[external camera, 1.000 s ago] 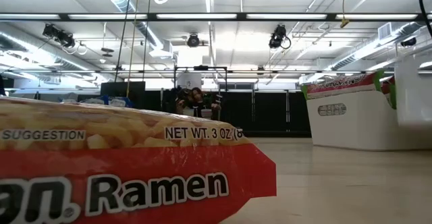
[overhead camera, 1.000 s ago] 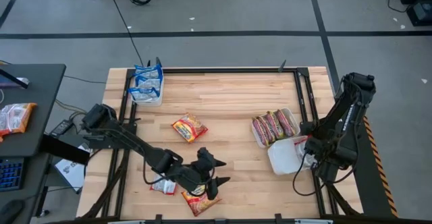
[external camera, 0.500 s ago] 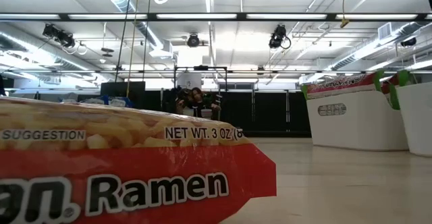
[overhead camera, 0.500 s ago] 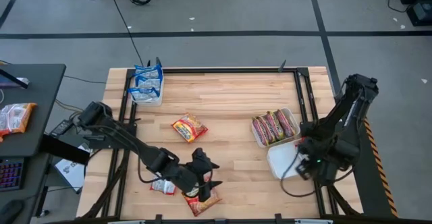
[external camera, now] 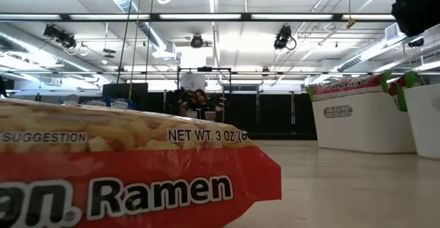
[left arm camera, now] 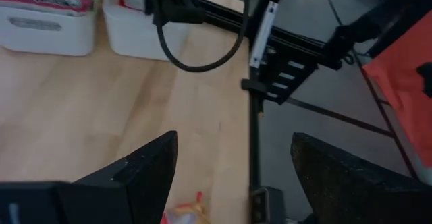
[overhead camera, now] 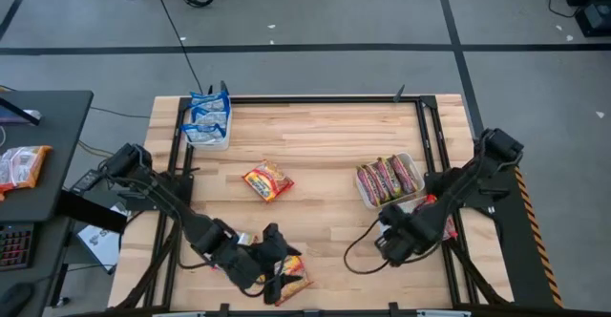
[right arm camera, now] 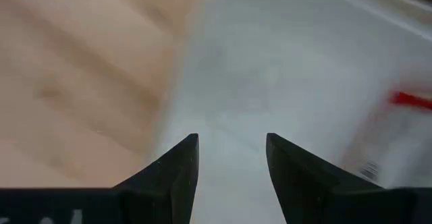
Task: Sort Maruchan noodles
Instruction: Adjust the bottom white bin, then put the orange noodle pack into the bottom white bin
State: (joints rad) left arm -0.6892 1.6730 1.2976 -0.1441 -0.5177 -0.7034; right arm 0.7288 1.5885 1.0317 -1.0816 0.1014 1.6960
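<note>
A red-yellow noodle packet [overhead camera: 291, 281] lies flat near the table's front edge; its corner [left arm camera: 181, 214] shows in the left wrist view. My left gripper [overhead camera: 284, 258] [left arm camera: 235, 140] hangs open well above it. My right gripper [overhead camera: 387, 245] [right arm camera: 231, 137] points down, open and empty, over the near-left edge of a white tray [right arm camera: 283, 69]. Another red packet [overhead camera: 267, 181] lies flat mid-table. Blue packets [overhead camera: 208, 118] stand in a tray at the far left. Pink and green packets [overhead camera: 389, 177] fill a tray at the right.
A black frame rail [left arm camera: 255, 109] runs along the table's edge. In the low view a red ramen packet [external camera: 124, 180] fills the near left and two white trays [external camera: 364, 121] stand at the right. A red item [right arm camera: 412, 101] lies in the white tray.
My right gripper has swung from above the white tray at the table's right toward the near edge and the middle, sinking a little and rolling. My left gripper has drawn back toward the near-left, still over the red-yellow packet.
</note>
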